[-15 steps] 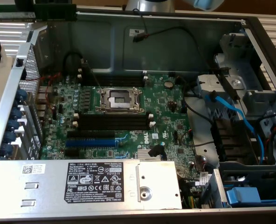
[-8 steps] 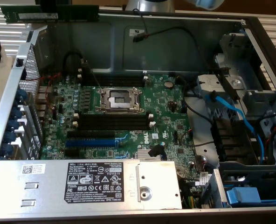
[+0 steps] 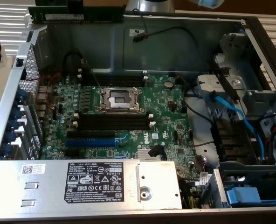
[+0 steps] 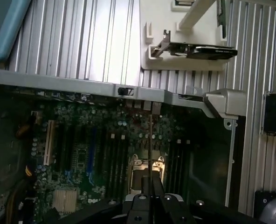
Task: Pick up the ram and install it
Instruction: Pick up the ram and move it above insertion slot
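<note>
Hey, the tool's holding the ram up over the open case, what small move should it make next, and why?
Probably shift the ram toward the black slots beside the processor socket, without lowering yet. The tool is shut on it, and in the exterior view it sits high by the case wall, running the same way as the slots but apparently not over them.

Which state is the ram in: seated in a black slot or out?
Out. The gripper holds the ram above the motherboard; the black slots stand empty.

"DELL" printed on power supply label (image 3: 94, 182), "DELL" on green motherboard (image 3: 166, 108), finer print unreadable
</note>
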Controlling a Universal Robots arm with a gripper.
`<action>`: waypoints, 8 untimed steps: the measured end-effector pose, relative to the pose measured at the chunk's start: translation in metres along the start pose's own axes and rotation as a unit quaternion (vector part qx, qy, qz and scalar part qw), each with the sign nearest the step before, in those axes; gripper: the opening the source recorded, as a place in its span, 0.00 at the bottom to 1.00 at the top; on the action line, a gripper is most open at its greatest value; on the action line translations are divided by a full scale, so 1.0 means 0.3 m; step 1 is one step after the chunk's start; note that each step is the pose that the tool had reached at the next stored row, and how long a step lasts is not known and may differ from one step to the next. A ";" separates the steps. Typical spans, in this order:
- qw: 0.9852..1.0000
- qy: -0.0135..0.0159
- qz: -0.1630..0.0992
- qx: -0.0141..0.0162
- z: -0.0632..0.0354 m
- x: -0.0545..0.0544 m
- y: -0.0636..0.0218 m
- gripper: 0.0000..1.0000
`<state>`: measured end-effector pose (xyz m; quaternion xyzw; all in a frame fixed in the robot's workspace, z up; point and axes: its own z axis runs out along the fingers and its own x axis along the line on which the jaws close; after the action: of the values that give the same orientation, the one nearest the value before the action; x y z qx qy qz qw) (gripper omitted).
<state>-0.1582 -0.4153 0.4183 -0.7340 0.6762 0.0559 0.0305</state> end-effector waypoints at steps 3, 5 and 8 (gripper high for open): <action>1.000 0.000 0.000 0.000 -0.002 0.004 -0.045 0.12; 1.000 0.000 0.000 0.000 -0.003 0.006 -0.076 0.12; 1.000 0.000 0.000 0.000 -0.005 0.014 -0.109 0.12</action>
<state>-0.1251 -0.4170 0.4183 -0.7340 0.6762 0.0560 0.0304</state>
